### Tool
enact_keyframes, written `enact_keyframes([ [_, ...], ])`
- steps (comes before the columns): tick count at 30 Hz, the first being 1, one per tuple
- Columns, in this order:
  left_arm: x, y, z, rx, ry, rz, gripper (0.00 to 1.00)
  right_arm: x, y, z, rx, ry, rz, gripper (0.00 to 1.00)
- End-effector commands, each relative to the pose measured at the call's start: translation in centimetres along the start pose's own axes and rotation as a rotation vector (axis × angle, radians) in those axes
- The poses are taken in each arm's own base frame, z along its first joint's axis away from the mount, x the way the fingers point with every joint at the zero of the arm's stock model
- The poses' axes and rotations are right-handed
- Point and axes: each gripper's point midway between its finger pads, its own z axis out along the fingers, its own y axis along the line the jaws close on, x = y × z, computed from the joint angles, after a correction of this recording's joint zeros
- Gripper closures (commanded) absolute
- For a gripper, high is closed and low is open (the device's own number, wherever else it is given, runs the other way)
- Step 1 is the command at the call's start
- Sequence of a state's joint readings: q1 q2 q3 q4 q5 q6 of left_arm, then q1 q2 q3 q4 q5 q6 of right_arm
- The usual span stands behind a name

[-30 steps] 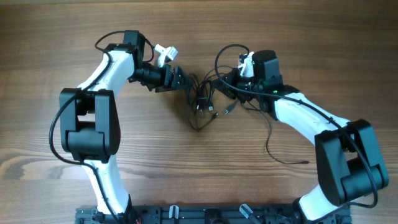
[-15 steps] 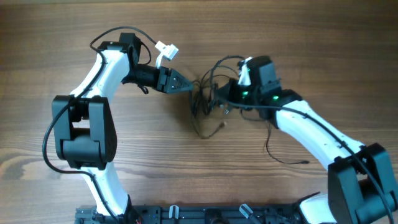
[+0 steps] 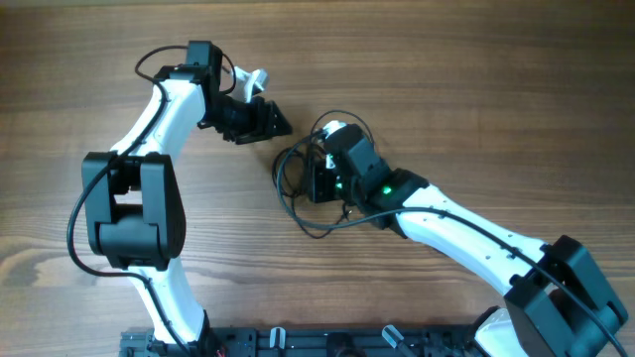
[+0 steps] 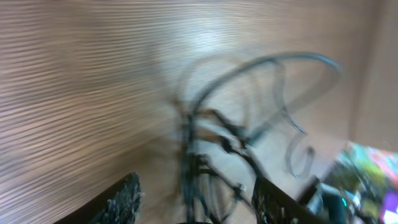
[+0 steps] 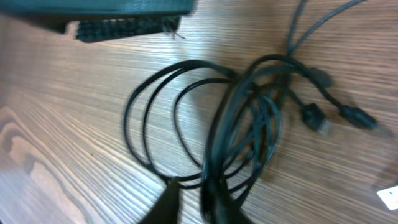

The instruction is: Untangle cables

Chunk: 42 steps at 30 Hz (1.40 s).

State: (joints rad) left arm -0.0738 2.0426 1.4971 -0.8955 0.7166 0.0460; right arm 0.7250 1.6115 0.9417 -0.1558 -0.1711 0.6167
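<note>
Right gripper [image 3: 316,180] moved left dragging cables [image 5: 219,134], pinching them, left gripper [image 3: 276,121] fingers apart, empty

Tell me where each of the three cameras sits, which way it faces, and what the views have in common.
Overhead: fixed above the table, looking straight down; both arms show, the left pincer apart from the cables, the right pincer over them.
Left wrist: on the left arm, looking low across the table toward the cables; its two fingers frame the bottom edge; blurred.
Right wrist: on the right arm, close above the cables; the left pincer shows at the top left edge.
Shared: all three show the cables on the table.
</note>
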Motion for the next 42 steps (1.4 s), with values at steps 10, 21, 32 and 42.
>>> enact_keyframes([
  [10, -1.0, 3.0, -2.1, -0.184, -0.075, -0.171, 0.28, -6.5, -3.7, -7.8, 0.053, -0.158, 0.061, 0.17],
  [21, 0.2, -10.0, -5.0, -0.113, -0.186, 0.067, 0.27, -6.2, -15.5, -10.5, 0.245, -0.116, 0.412, 0.17],
  [32, 4.5, -12.0, 4.0, -0.442, -0.114, 0.087, 0.27, -4.1, -23.4, -12.3, 0.358, -0.073, 0.660, 0.00],
  [42, 5.0, -8.8, 9.9, -0.566, -0.063, 0.100, 0.35, -4.7, -23.7, -12.2, 0.358, -0.122, 0.782, 0.00],
])
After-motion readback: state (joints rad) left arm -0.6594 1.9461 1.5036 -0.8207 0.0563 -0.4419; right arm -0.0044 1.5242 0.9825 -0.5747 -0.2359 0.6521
